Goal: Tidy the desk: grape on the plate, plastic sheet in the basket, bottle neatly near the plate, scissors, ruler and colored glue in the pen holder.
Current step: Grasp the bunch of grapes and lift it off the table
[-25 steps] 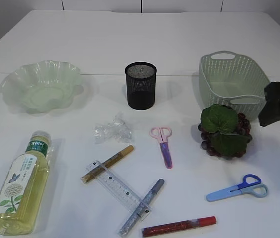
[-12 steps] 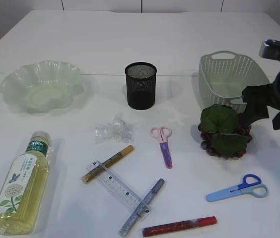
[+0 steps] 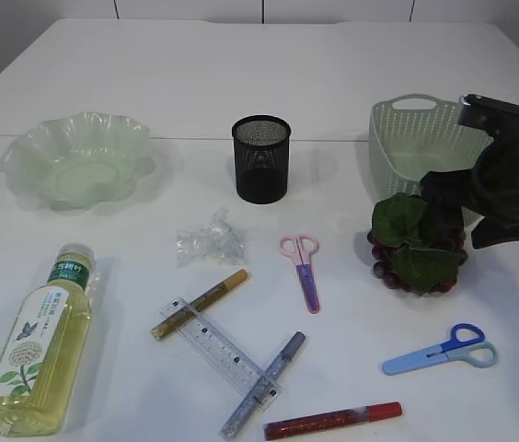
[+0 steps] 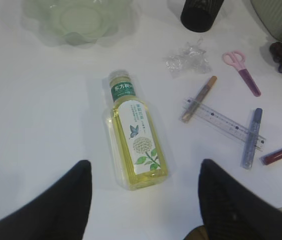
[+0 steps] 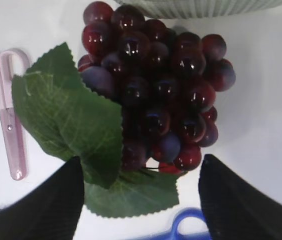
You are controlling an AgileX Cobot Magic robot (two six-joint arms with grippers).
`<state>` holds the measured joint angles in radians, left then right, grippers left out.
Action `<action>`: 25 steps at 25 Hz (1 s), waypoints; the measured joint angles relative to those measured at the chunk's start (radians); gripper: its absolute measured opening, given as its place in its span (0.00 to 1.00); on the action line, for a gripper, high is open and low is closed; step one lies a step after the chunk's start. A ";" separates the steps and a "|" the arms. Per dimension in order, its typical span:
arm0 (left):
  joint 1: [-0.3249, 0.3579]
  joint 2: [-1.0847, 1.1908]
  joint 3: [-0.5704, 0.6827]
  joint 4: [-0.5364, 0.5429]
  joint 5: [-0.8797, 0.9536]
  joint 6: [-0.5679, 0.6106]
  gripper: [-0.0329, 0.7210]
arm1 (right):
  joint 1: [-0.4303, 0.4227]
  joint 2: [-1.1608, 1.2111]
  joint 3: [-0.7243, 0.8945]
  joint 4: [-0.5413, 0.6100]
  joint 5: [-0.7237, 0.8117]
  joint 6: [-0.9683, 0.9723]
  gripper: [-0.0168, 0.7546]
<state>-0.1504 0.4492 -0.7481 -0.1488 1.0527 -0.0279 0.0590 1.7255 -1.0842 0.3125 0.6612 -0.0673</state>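
White table: grape [image 5: 151, 100] below right claw's [image 5: 141, 200] spread fingers.

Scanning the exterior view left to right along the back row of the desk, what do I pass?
Green plate → black mesh pen holder → green basket, with the right gripper in front of its right side, over the grape bunch.

The right claw [image 3: 467, 210] has broad, matte black ribbed fingers [image 5: 241, 205].
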 joint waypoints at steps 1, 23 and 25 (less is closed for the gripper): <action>0.000 0.000 0.000 -0.005 0.000 0.000 0.69 | 0.002 0.006 -0.001 0.000 -0.009 -0.014 0.74; 0.000 0.000 0.000 -0.059 -0.013 0.000 0.69 | 0.015 0.162 -0.089 0.004 -0.043 -0.058 0.74; 0.000 0.000 0.000 -0.067 -0.013 0.000 0.69 | 0.018 0.167 -0.090 0.004 -0.043 -0.058 0.74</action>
<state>-0.1504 0.4492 -0.7481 -0.2163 1.0394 -0.0279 0.0772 1.8920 -1.1740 0.3166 0.6178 -0.1251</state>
